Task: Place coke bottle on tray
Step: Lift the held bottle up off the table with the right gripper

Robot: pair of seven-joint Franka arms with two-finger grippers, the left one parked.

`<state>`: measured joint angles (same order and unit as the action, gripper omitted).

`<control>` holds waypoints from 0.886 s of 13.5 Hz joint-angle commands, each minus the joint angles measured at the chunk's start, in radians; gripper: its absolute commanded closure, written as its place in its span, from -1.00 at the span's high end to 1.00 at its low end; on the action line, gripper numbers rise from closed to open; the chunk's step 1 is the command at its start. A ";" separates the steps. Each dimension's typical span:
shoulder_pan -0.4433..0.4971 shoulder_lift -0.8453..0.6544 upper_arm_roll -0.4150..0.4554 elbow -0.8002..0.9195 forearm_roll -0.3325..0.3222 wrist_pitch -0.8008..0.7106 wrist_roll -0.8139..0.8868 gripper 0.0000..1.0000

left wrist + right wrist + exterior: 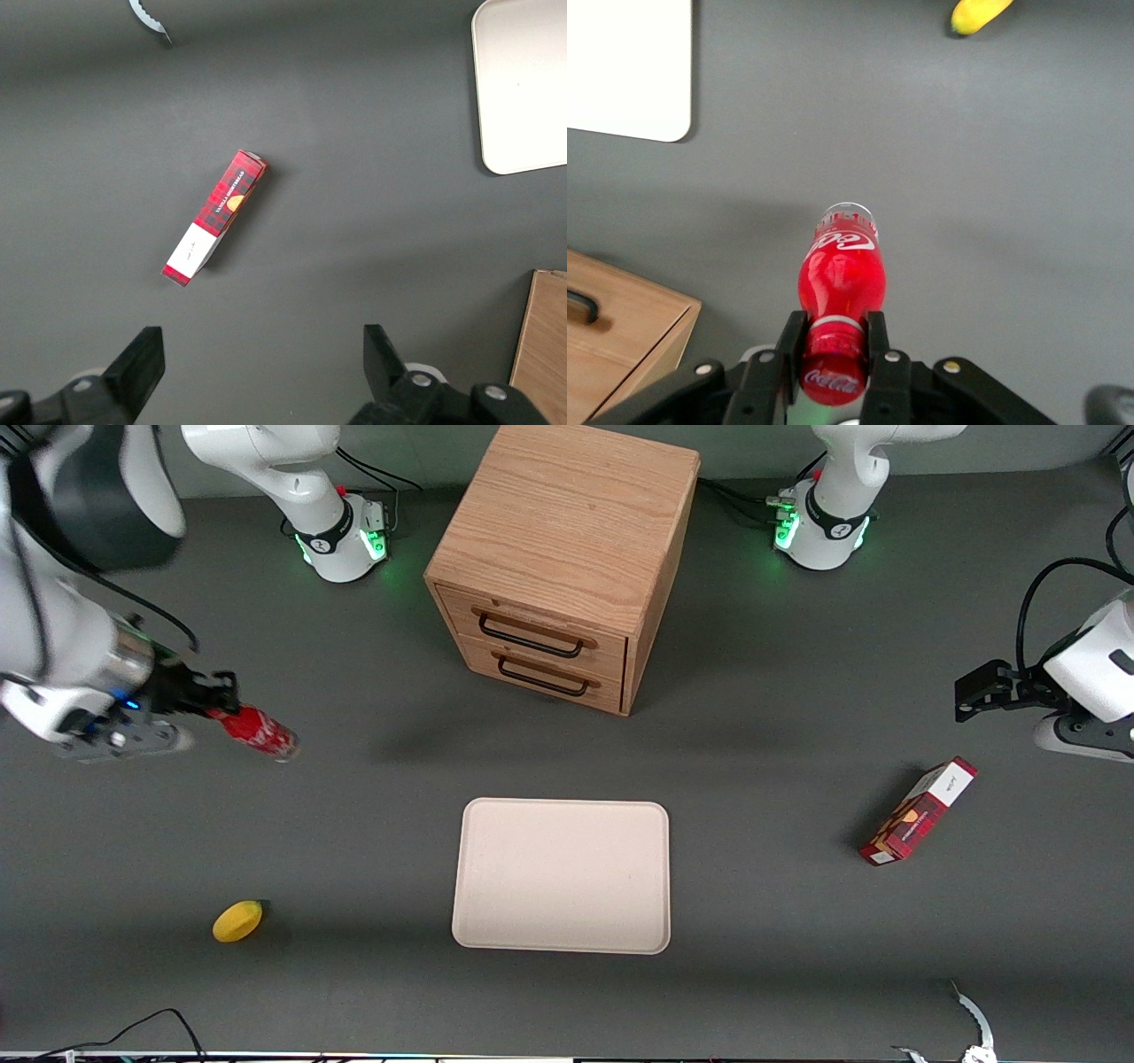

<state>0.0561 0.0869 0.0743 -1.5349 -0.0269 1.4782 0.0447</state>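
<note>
Gripper point(217, 700) clamped on coke bottle point(260, 732) by the neck, held above the table toward the working arm's end.
Fingers point(875, 341) pinch just under the red cap; bottle sticks out tilted from the jaws, clear base leading, white script partly readable in wrist view. The base doesn't touch the table. Tray point(562, 875) lies flat, well apart from the gripper toward table centre, cut off at the frame edge in both wrist views. Yellow fruit-like item point(237, 920) sits nearer the front camera than the gripper, kind unclear. Wooden drawer cabinet point(558, 567) only shows a corner in the right wrist view. Red box point(918, 812) lies toward the parked arm's end.
</note>
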 commanded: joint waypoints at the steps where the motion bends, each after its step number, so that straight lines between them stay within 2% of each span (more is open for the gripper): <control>1: 0.002 0.108 0.002 0.304 -0.004 -0.198 -0.016 -1.00; 3: 0.008 0.140 0.002 0.378 -0.008 -0.245 -0.014 -1.00; 5: 0.014 0.201 0.004 0.401 -0.010 -0.219 -0.005 -1.00; 8: 0.126 0.388 -0.005 0.572 -0.011 -0.199 0.099 -1.00; 12: 0.246 0.513 -0.004 0.602 -0.011 -0.015 0.274 -1.00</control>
<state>0.2533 0.5269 0.0776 -1.0187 -0.0268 1.4267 0.2412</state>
